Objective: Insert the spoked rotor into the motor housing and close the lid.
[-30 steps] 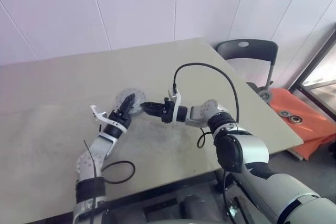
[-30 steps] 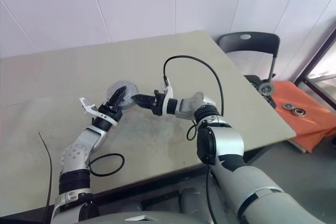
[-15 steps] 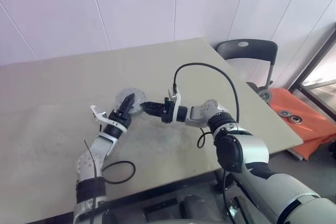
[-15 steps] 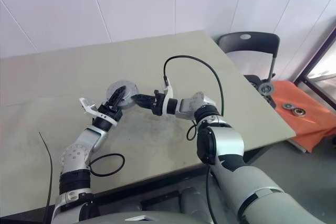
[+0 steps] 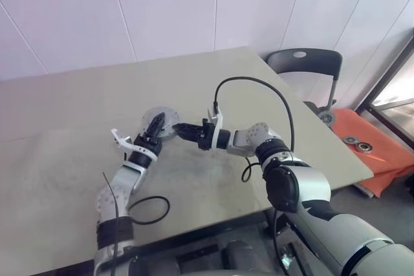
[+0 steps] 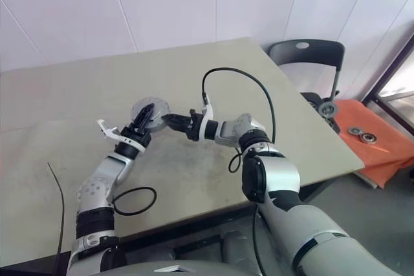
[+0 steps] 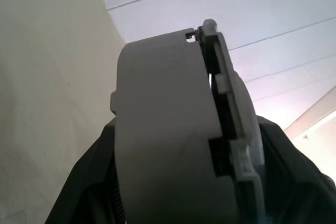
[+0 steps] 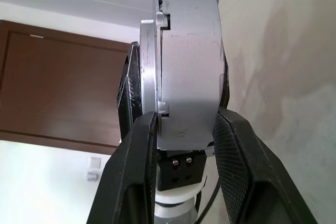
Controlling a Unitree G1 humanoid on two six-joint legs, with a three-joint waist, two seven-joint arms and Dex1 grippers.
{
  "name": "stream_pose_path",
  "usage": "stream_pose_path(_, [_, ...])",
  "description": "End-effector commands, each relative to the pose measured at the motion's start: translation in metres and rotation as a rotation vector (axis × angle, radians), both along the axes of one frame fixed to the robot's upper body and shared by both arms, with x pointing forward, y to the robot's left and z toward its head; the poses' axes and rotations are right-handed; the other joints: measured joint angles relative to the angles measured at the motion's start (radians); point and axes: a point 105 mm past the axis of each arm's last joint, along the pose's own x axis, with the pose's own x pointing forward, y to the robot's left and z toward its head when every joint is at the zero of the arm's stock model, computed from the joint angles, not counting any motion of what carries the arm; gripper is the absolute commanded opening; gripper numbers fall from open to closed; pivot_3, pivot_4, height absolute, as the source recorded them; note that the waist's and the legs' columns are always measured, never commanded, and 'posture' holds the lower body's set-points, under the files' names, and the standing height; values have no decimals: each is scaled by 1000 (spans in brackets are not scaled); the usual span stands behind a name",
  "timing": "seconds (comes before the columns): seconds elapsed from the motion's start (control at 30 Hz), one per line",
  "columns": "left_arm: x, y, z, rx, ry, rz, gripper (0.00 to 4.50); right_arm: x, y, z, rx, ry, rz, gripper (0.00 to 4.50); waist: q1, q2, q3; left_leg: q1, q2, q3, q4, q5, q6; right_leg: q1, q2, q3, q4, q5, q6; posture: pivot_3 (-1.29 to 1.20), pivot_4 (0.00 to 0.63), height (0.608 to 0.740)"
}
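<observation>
Table: a broad, matte beige top, scuffed and faintly stained near its front edge. Above it I hold one round assembly between both arms, well clear of the surface.

Motor housing: a thick, smooth grey metal drum seen edge-on. I judge it not yet closed, but the rotor should be inside, though I cannot see it.

Lid: a thinner silvery disc sitting slightly apart from the drum, with small notches along the seam. What remains, I judge, is lining up the lid and pressing it shut.

Right gripper: black textured fingers clamped across the drum's rim.

Left gripper: fingers closed around the assembly's opposite edge.
</observation>
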Motion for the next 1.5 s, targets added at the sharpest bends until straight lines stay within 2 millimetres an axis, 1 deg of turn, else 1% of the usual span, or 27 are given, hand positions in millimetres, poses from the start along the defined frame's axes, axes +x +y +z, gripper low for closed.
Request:
stream_pose_path(0.03, [3,-5,48,-17,-161,0,2531,6,0,6,-30,-39,-17,1239,1,0,0,0,0,0,0,0,0,0,0,0,0,0,0,0,0,740])
stream_pose_path(0.2, [3,-8,57,-55,-171,15,2507,7,-2,4,-44,-44,-29,1239,0,0,0,0,0,0,1,0,0,0,0,0,0,0,0,0,0,740])
stream_pose_path(0.3, [3,-9,57,-53,-169,13,2507,7,-1,3,-47,-46,-25,1239,0,0,0,0,0,0,1,0,0,0,0,0,0,0,0,0,0,740])
stream_pose_path(0.57, [3,-5,58,-39,-166,19,2507,7,0,2,-57,-55,-24,1239,0,0,0,0,0,0,2,0,0,1,0,0,0,1,0,0,0,740])
stream_pose_path(0.83, [1,-1,67,-20,-182,31,2507,7,2,-2,-81,-65,-33,1239,1,0,0,0,0,0,2,0,0,1,0,0,0,1,0,0,0,740])
stream_pose_path(0.87, [0,-1,67,-20,-182,32,2504,7,2,-4,-86,-64,-36,1935,1,0,0,0,0,0,2,0,0,1,0,0,0,1,0,0,0,740])
stream_pose_path(0.9, [0,-1,67,-20,-182,32,2504,7,2,-4,-85,-64,-34,2205,1,0,0,0,0,0,2,0,0,1,0,0,0,1,0,0,0,740])
stream_pose_path(1.03, [0,0,67,-17,-177,33,2504,3,4,-5,-83,-43,-9,3554,1,0,0,0,0,0,3,0,0,1,0,0,0,1,0,0,0,740])
stream_pose_path(1.23, [1,0,65,-15,-172,39,2504,3,3,-6,-93,-51,-6,3554,1,0,0,0,0,0,3,0,0,1,0,0,0,1,0,0,0,740])
stream_pose_path(1.37, [2,2,66,-17,-172,47,2504,4,-1,-7,-101,-66,-13,3554,1,0,0,0,0,0,4,0,0,2,0,0,0,1,0,0,0,740])
stream_pose_path(1.5, [2,10,66,-16,-172,85,2504,6,-7,0,-57,-81,-12,3554,1,0,0,0,0,0,5,0,0,2,0,0,0,1,0,0,0,740])
